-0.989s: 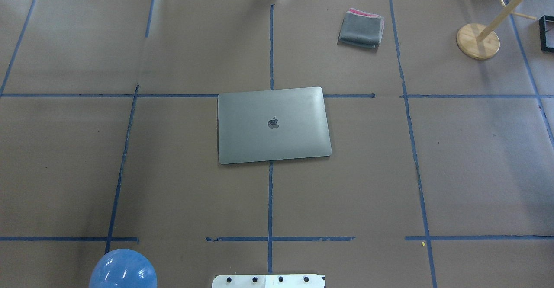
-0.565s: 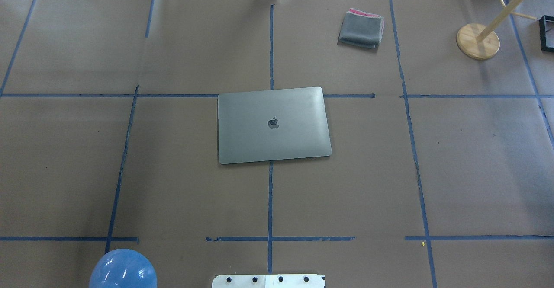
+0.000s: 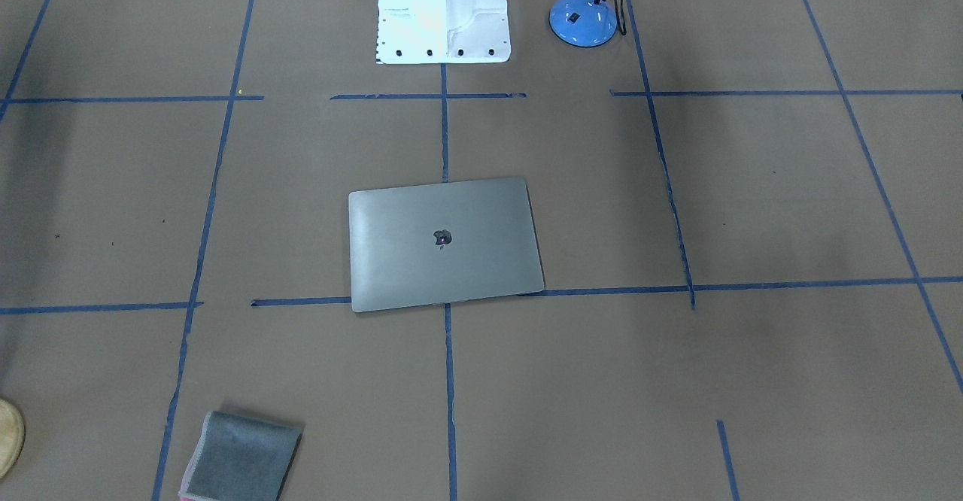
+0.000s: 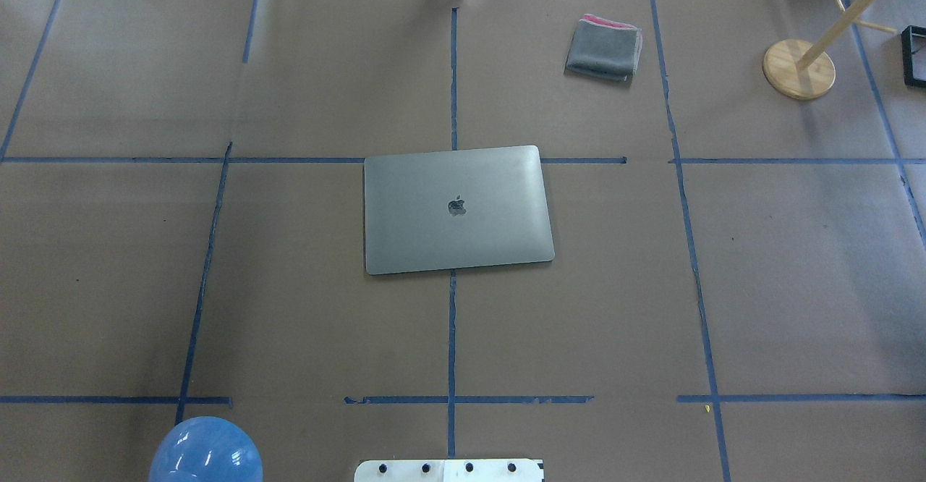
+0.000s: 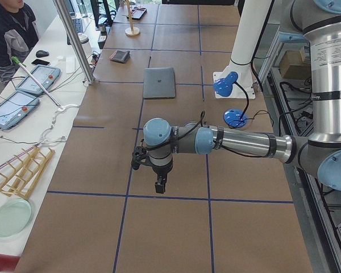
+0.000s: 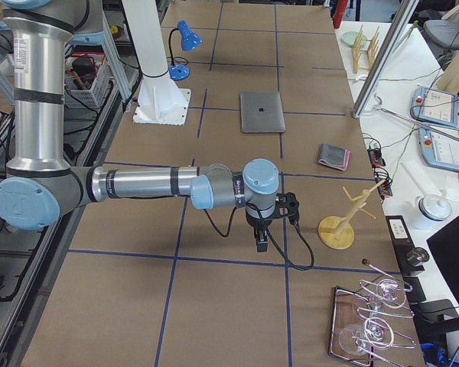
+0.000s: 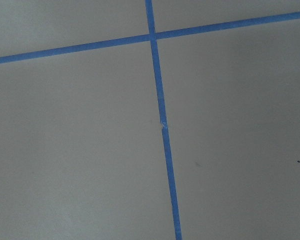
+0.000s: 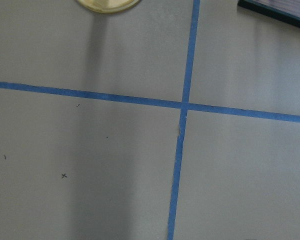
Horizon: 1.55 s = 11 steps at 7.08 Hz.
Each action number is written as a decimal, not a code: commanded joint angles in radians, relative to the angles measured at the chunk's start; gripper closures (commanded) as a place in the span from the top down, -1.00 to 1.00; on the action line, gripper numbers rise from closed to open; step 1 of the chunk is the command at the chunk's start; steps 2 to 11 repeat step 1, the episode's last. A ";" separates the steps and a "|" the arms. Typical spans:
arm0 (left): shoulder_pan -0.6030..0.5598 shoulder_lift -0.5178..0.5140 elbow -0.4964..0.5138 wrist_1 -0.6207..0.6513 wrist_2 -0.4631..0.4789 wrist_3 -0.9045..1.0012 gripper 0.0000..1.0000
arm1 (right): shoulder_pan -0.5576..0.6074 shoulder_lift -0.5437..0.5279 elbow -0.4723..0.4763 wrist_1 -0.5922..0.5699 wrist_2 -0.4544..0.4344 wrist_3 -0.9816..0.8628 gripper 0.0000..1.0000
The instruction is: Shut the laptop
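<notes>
The laptop (image 4: 459,209) lies shut in the middle of the worktop (image 4: 108,286), lid down, logo up, slightly skewed over a tape crossing. Around it there's a folded grey cloth (image 4: 604,48) with a pink edge at the far side, a wooden stand (image 4: 799,69) further toward the robot's right, and a blue desk lamp (image 4: 205,451) by the robot's base on its left. All of them sit well apart from the laptop.

Both arms are out at opposite ends of the worktop, pointing down. The left gripper (image 5: 161,185) is over a tape line and the right gripper (image 6: 262,245) is near the wooden stand. Only the side cameras catch them, so honestly I can't tell if either one is spread or pressed together.

Compared with a second ago, the overhead looks identical: laptop, cloth and lamp haven't budged.

The surface is brown paper gridded with blue tape. There's a side bench with a seated person (image 5: 5,28), a control tablet (image 5: 38,79) and a pale green dish (image 5: 11,217).
</notes>
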State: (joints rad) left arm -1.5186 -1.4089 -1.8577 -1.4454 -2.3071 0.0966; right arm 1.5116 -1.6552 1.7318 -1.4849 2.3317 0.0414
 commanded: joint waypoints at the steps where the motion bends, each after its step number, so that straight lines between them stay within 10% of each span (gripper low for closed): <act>1: 0.000 -0.001 0.000 0.000 0.000 0.000 0.99 | -0.001 0.000 0.002 0.000 0.000 0.000 1.00; 11: 0.000 -0.001 0.000 0.000 0.000 0.000 0.99 | -0.001 0.000 0.002 0.000 0.000 0.000 1.00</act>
